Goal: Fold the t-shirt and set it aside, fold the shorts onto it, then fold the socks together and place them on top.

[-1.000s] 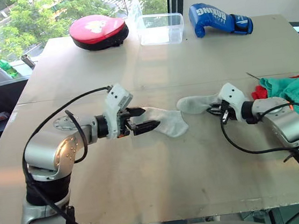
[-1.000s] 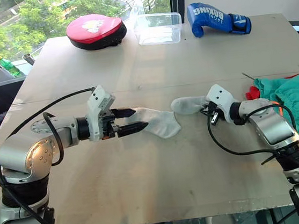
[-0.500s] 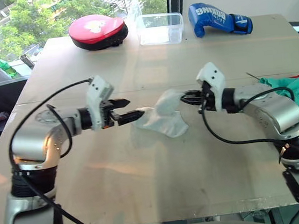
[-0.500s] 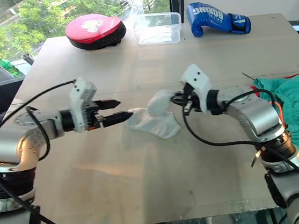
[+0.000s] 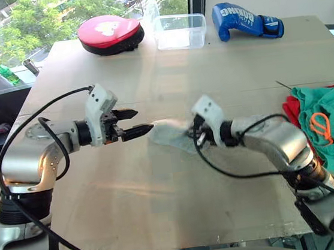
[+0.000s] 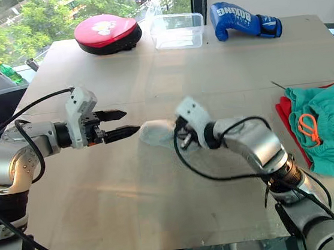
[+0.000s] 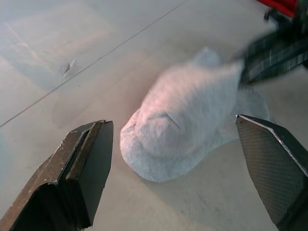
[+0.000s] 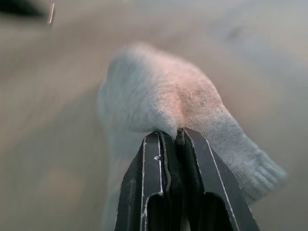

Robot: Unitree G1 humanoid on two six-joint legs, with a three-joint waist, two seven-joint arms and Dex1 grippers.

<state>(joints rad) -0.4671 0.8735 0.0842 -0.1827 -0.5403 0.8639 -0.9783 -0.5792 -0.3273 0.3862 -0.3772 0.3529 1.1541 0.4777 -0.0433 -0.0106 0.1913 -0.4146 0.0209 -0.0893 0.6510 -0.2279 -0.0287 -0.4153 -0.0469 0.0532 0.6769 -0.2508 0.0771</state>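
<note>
Right gripper (image 8: 175, 137) swung leftward, clamped on light grey knit socks (image 7: 183, 125) mid-tabletop, left gripper (image 5: 132, 122) gaping beside them, teal-green shorts (image 6: 327, 125) covering red t-shirt (image 6: 284, 111) at right edge.

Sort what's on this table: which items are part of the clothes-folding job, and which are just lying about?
Part of the job:
- socks, pinched by the right gripper
- shorts with the orange drawstring, at the table's right edge
- t-shirt, red edge showing under the shorts

Lying about, along the far edge:
- red punch pad
- clear plastic container
- blue boxing glove
</note>
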